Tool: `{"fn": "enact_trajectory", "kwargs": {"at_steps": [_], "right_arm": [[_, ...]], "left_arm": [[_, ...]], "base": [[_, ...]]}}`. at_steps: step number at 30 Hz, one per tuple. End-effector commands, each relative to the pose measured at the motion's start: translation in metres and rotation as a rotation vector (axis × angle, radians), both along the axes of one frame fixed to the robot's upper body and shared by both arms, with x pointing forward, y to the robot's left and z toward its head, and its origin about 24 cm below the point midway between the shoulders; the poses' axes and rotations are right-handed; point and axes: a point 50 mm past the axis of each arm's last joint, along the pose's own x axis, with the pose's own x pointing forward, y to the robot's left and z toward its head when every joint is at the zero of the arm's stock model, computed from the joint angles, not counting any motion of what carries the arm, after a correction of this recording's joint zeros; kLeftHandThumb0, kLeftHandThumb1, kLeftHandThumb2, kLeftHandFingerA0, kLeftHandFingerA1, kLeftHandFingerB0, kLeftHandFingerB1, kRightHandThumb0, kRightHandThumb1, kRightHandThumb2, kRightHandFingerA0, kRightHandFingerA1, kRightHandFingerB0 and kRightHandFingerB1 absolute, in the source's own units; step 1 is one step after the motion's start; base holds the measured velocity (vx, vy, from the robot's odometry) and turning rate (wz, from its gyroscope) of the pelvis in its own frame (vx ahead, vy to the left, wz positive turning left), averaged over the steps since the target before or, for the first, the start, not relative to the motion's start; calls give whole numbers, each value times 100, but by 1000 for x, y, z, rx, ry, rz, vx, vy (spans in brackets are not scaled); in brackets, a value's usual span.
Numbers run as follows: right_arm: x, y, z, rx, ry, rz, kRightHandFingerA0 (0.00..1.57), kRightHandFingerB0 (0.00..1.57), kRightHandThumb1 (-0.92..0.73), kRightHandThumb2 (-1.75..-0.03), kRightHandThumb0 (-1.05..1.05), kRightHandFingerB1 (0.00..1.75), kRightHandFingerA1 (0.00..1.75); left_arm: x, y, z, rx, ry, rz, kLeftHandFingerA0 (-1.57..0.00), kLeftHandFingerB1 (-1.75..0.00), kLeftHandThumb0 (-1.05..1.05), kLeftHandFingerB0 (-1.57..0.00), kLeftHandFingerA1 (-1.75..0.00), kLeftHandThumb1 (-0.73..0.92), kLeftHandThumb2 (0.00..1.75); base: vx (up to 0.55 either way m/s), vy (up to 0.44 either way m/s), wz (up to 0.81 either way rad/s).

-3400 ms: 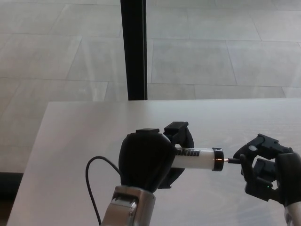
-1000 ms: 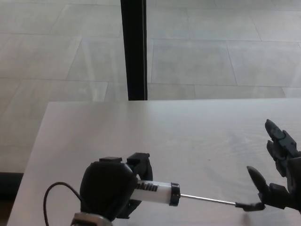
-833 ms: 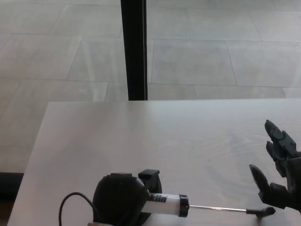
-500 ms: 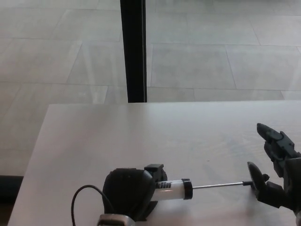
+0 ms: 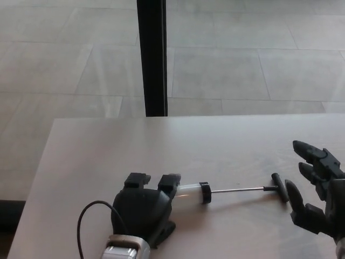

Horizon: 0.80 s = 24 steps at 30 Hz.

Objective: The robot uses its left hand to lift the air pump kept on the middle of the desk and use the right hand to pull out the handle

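Steel rod shows fully: handle (image 5: 280, 187) is out; left hand (image 5: 144, 208) grips air pump (image 5: 191, 192), right hand (image 5: 315, 191) spread empty.

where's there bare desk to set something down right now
Free: the whole far half of the desk, from its back edge to the air pump, and the left strip beside the left hand. Crowded: the near strip, where the extended rod and handle run across to the open right hand.

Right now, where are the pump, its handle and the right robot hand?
pump (image 5: 191, 192): head view, on the clear barrel.
handle (image 5: 280, 187): head view, on the black T-bar.
right robot hand (image 5: 315, 189): head view, on the palm, fingers spread.
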Motion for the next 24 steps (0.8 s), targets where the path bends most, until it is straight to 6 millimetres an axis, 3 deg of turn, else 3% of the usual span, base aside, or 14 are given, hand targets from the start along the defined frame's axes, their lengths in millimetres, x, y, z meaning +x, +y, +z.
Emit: {"fn": "enact_trajectory", "kwargs": {"at_steps": [1,3,5,6,8,13,14,15,17,18,19,20,21,24], "right_arm": [[1,-7,6,16,-35,-97,3,24,-55,-89,-68,47,59],[1,-7,6,17,-36,-90,2,23,-55,-90,-69,46,59],[2,-7,5,20,-35,-90,3,23,-55,-89,-69,46,60],[2,-7,5,24,-33,-90,3,23,-55,-89,-69,46,59],[3,-8,5,20,-39,-90,3,22,-55,-89,-69,46,60],[6,-14,16,-6,-49,-94,8,20,-56,-88,-71,44,63],[7,-17,19,-17,-49,-87,2,27,-71,-61,-69,29,67],[9,-24,24,-42,-49,-80,3,15,-58,-91,-78,43,47],[11,-32,31,-73,-50,-72,3,15,-58,-91,-78,43,47],[13,-54,47,-127,-54,-93,4,22,-73,-63,-73,28,73],[14,-68,58,-153,-57,-113,3,23,-73,-61,-70,27,78],[13,-81,64,-168,-62,-133,3,14,-58,-91,-74,43,48],[10,-96,71,-182,-65,-149,0,10,-58,-93,-68,39,31],[1,-136,82,-217,-54,-234,5,14,-59,-92,-76,42,38]], "left_arm": [[-8,33,-18,148,212,35,0,0,-77,0,0,39,70],[-5,34,-10,96,196,5,0,0,-83,0,0,41,74],[-3,34,-2,41,170,-17,0,0,-84,0,0,50,57],[-1,34,6,15,157,-32,0,0,-89,0,0,42,77],[2,34,22,-56,108,-62,0,0,-87,0,0,56,58],[10,36,83,-342,-44,-127,0,0,-84,0,0,59,72],[12,39,94,-415,-65,-128,0,0,-84,0,0,60,72],[14,46,107,-505,-97,-133,0,0,-93,0,0,60,82],[16,56,122,-599,-136,-145,0,0,-93,0,0,60,82],[16,83,137,-789,-127,-95,0,-4,-105,0,-20,69,106],[13,101,145,-894,-123,-70,0,0,-90,0,0,80,64],[8,115,148,-920,-125,-40,0,-4,-104,0,-25,72,107],[2,134,150,-942,-134,2,0,0,-104,0,-20,72,108],[-13,184,139,-1030,-110,110,0,-1,-97,0,-13,71,99]], "base": [[0,0,0],[0,0,0],[0,0,0],[0,0,0],[0,0,0],[0,0,0],[0,0,0],[0,0,0],[0,0,0],[0,0,0],[0,0,0],[0,0,0],[0,0,0],[0,0,0]]}}
